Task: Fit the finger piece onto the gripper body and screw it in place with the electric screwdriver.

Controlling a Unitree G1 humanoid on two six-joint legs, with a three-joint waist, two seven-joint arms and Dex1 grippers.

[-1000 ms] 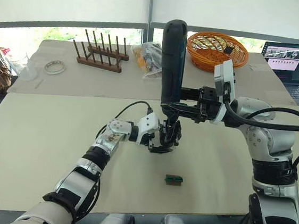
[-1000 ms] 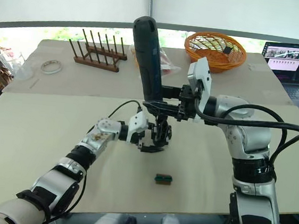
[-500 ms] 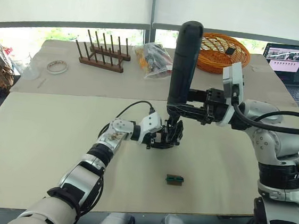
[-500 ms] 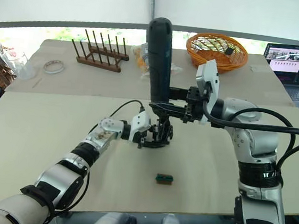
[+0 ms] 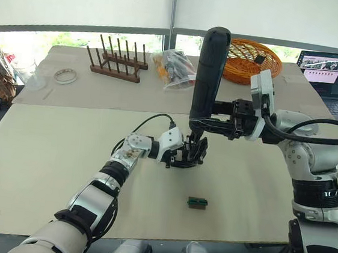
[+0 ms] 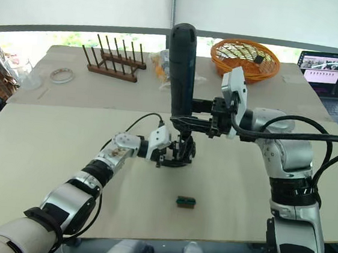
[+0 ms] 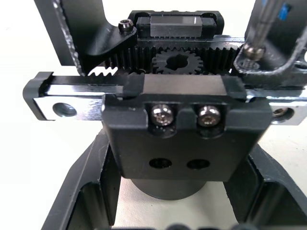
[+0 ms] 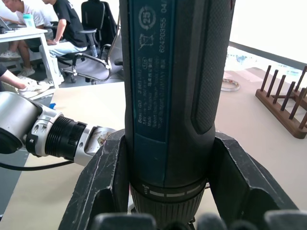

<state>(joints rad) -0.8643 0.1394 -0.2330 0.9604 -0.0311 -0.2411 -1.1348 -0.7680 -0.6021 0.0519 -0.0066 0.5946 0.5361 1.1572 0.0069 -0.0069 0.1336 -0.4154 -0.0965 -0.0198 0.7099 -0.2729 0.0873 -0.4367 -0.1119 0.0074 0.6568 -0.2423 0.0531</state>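
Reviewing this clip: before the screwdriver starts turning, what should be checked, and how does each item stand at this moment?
1. Right gripper clamped on the electric screwdriver: ok, its fingers press the handle from both sides.
2. Screwdriver upright over the work: ok, the handle stands close to vertical above the gripper body.
3. Left gripper holding the gripper body steady: ok, the body sits between its fingers above the table.
4. Bit seated in a screw: cannot tell; in the left wrist view the silver bit reaches a screw at the body's upper edge, but engagement is unclear.
5. Finger piece fitted squarely: cannot tell.
6. Green block clear of the work: ok, it lies apart, nearer the robot.
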